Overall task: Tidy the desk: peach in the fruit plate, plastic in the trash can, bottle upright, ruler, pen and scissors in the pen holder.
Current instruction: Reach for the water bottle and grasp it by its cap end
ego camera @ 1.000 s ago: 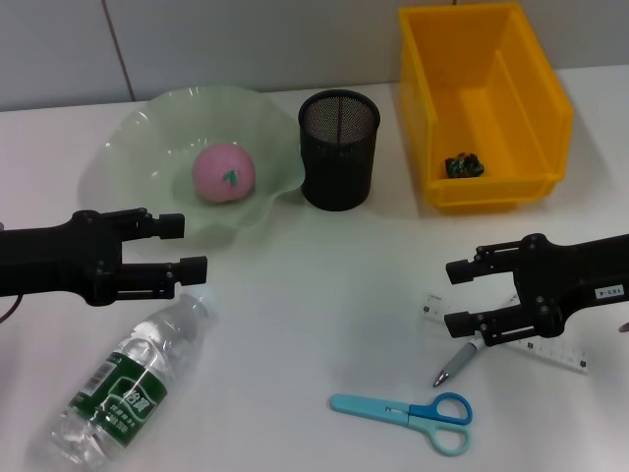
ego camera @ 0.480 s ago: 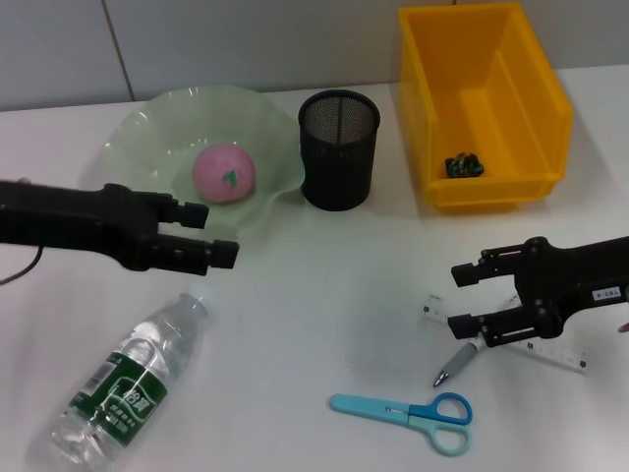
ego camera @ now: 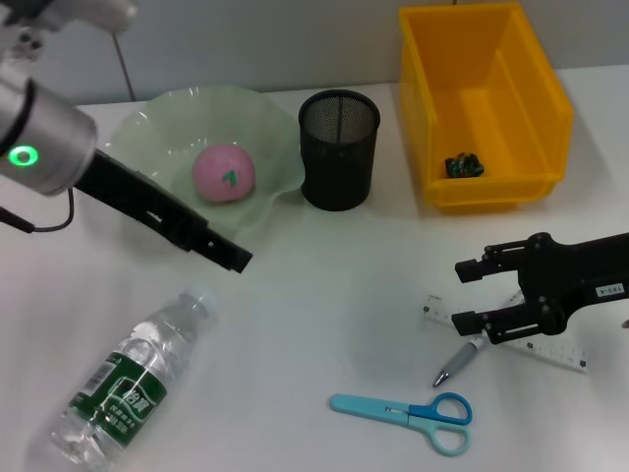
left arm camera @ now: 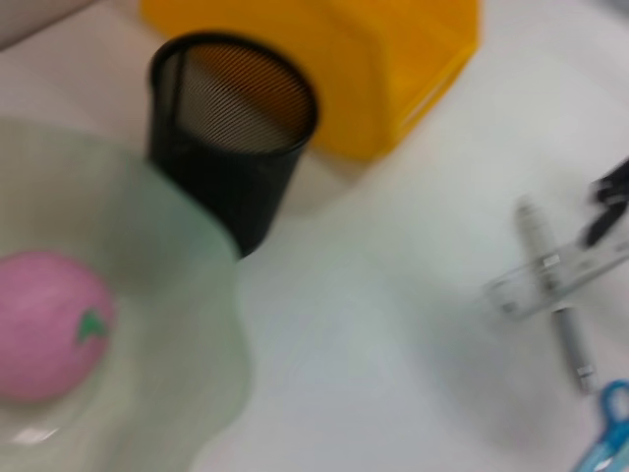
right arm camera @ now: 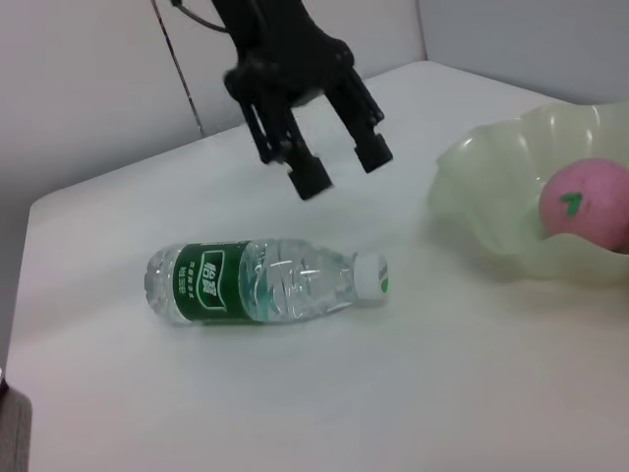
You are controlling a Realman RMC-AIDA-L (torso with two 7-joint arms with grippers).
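Bottle (ego camera: 128, 379) flat, cap toward fruit plate (ego camera: 260, 211); both grippers' jaws released.

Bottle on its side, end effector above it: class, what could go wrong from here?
The bottle is round and lies flat, so it may roll if the open left end effector closes off-centre. The pen lies under the ruler, so the open right end effector may drag both.

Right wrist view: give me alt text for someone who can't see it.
A clear water bottle with a green label lies on its side on the white table, and the left gripper hangs above it with its jaws open and empty. At the edge, a pink peach sits in the pale green fruit plate.
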